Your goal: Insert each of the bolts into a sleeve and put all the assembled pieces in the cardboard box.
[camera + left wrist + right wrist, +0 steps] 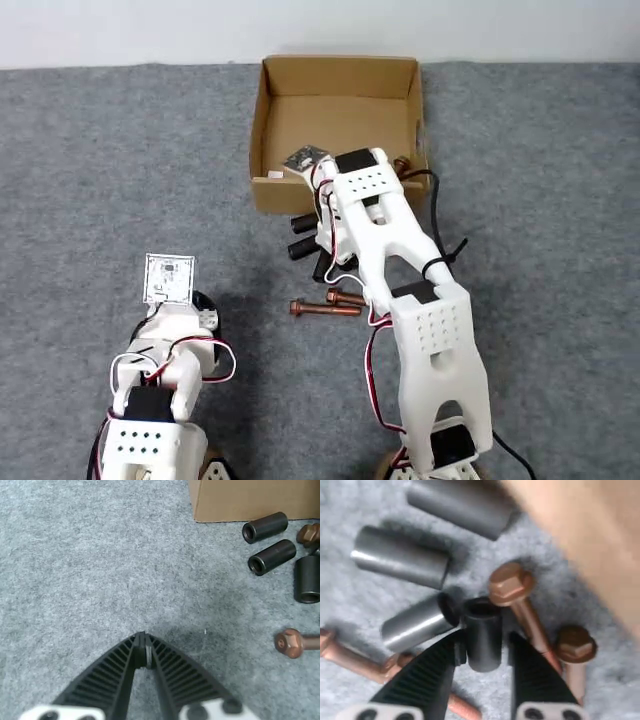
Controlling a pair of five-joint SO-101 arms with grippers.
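Observation:
My right gripper (485, 645) is closing on a black sleeve (483, 622), which stands upright between the fingers, just in front of the cardboard box (340, 110). Around it lie copper bolts (512, 585) and other black sleeves (400, 557), all on the grey carpet. In the high view the right arm covers this gripper; sleeves (303, 248) and two bolts (325, 308) show beside it. My left gripper (145, 647) is shut on nothing, low over bare carpet to the left of the pile. From there I see three sleeves (272, 556) and two bolt heads (289, 642).
The box's front wall (585, 540) stands close behind the upright sleeve. A box corner (250, 500) shows in the left wrist view. Open carpet lies to the left of the box and around the left arm (165, 340).

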